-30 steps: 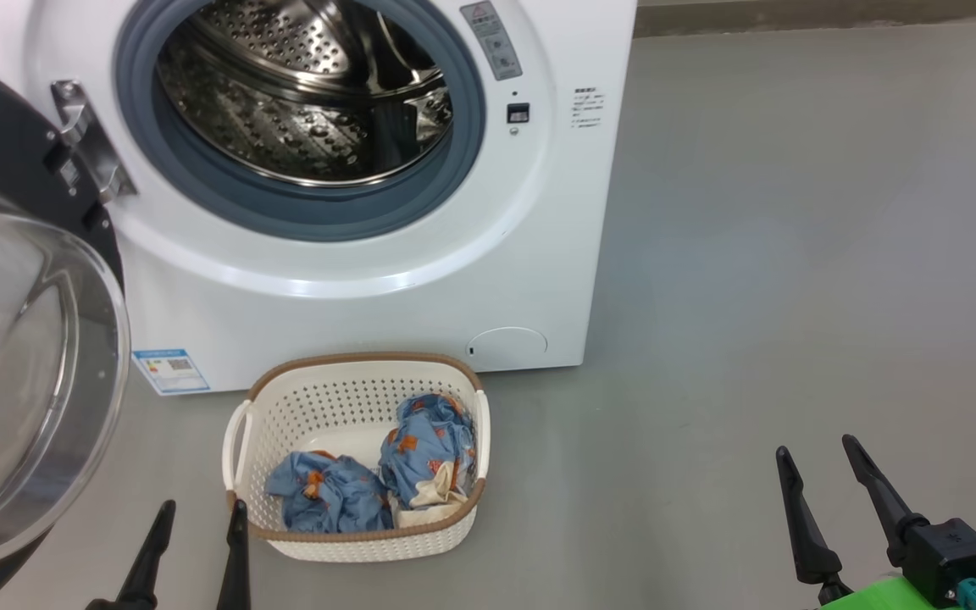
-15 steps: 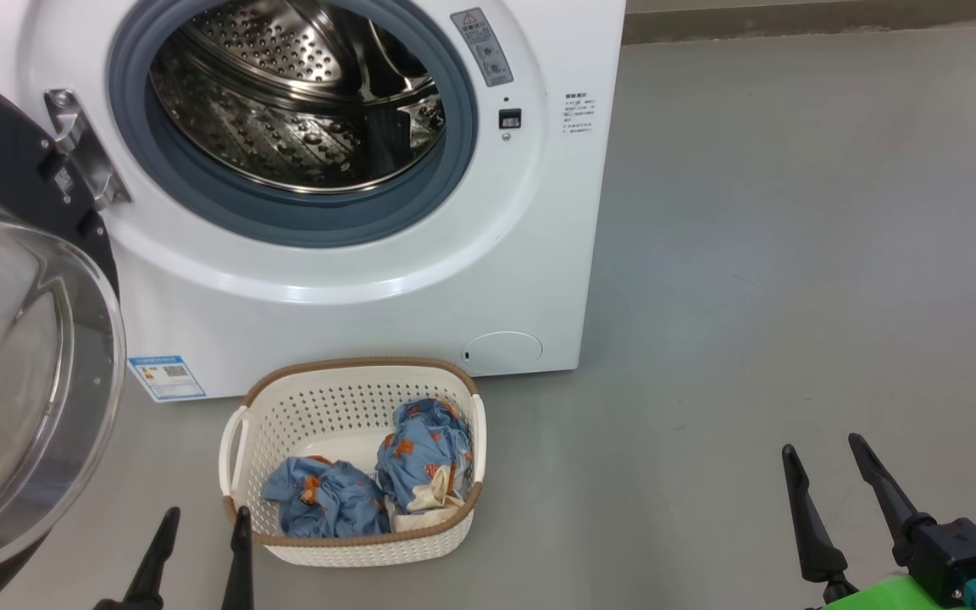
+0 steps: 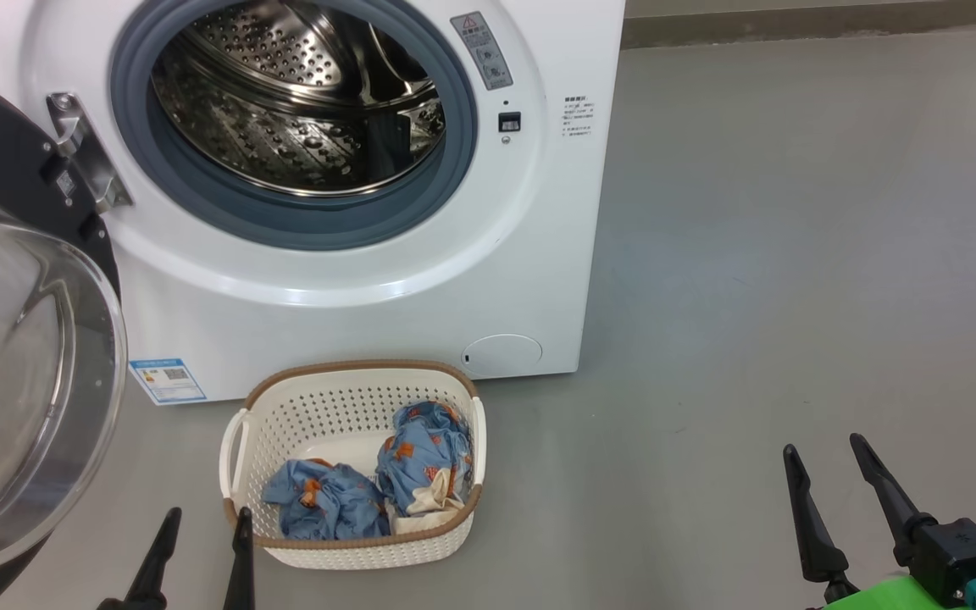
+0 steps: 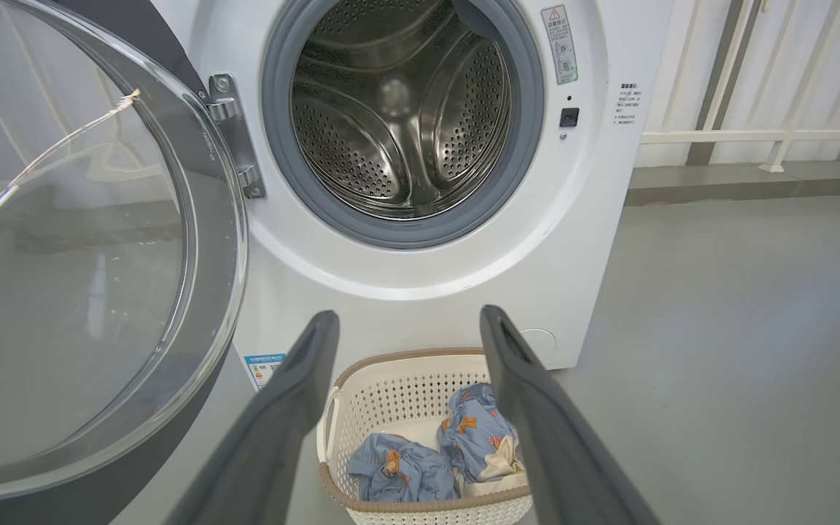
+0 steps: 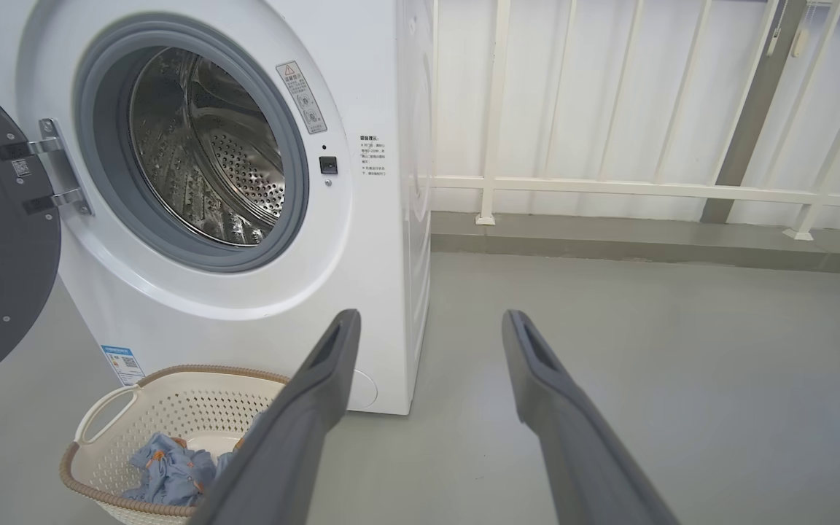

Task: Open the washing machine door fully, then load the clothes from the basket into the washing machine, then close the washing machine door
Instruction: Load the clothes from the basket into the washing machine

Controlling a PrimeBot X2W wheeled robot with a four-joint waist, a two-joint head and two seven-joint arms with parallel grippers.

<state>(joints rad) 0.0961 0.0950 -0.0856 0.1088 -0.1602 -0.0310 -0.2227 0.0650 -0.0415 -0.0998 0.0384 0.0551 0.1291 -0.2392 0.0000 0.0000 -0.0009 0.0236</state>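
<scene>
Washing machine: white front-loader, steel drum exposed and bare of fabric. Washing machine door: hinged at the machine's left edge as the robot faces it, swung well out from the front, glass bowl facing the robot; the opening step reads as done. Basket: on the floor just in front of the machine's lower panel, below the drum mouth. Clothes: two blue bundles, both inside the basket, none in the machine, so loading is the step in hand and not yet begun. Left gripper: in front of the machine, just beside the basket's near left corner, fingers apart, holding nothing. Right gripper: well off to the machine's right over bare floor, fingers apart, holding nothing. Next move, by judgement: the left gripper, being nearer, descends into the basket, pinches one bundle, lifts it over the rim and carries it into the drum, keeping off the door glass.
</scene>
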